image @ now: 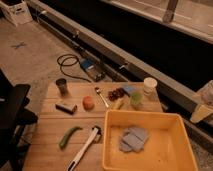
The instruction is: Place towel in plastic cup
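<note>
End effector point(20, 107) spread (empty) past the right edge of table point(50, 137), towel point(134, 139) well apart in bin point(107, 142).

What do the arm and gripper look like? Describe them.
The gripper is partly in view at the right edge. A bulky matte black shape shows at the left edge, beside the table; it may be part of the arm, but I cannot tell. No cables or markings show on it.
</note>
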Action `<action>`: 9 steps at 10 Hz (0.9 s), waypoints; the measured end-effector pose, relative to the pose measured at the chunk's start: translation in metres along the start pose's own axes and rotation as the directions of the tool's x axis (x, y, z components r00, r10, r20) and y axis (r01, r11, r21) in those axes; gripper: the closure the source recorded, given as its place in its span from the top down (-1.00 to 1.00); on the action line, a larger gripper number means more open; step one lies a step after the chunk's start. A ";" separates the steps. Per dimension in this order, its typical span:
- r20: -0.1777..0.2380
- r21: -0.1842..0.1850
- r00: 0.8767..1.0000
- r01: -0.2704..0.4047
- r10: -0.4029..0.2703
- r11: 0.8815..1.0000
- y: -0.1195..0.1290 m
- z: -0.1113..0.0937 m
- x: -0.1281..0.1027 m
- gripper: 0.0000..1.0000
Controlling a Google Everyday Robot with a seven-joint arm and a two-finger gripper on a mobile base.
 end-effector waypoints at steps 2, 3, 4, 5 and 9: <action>-0.001 0.000 1.000 0.000 0.000 1.000 0.000 0.000 0.000 0.54; -0.002 0.000 1.000 0.001 -0.001 1.000 0.000 0.001 0.000 0.54; -0.001 -0.004 1.000 0.016 -0.016 1.000 0.002 0.001 -0.003 0.54; 0.000 -0.012 0.999 0.036 -0.036 0.999 0.007 0.002 -0.008 0.54; 0.030 -0.057 0.979 0.205 -0.204 0.977 0.054 0.020 -0.070 0.54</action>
